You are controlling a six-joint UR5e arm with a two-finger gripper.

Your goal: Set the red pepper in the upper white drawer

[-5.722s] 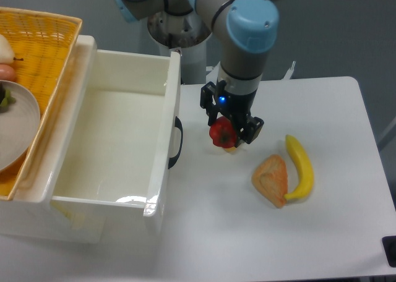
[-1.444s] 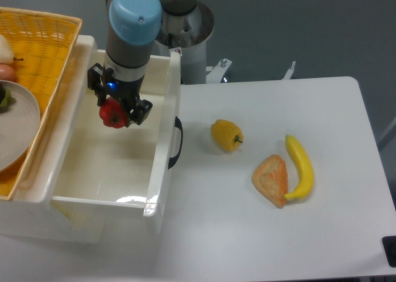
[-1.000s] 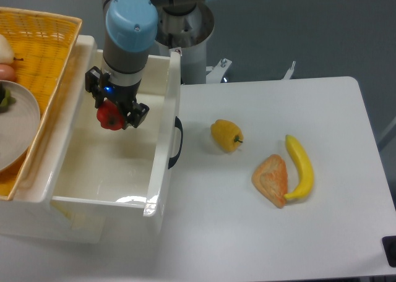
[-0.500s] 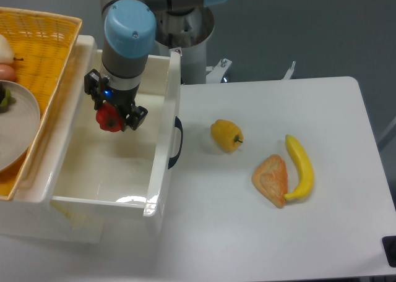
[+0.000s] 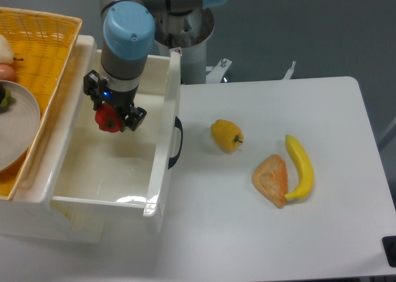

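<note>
red pepper (image 5: pixel 107 120): partly covered by the claw (image 5: pixel 113 117)
wicker basket (image 5: pixel 46 41): cut by left edge
plate (image 5: pixel 15 130): cut by left edge

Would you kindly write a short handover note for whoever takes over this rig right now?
Gripper: shut on the red pepper, held over the inside of the upper white drawer.
Drawer: pulled open, nothing else seen in it.
Done: pepper picked up and carried over the drawer.
Left: lower, release the pepper inside, withdraw.
On the table, not part of the job: yellow pepper, banana, bread piece.
</note>
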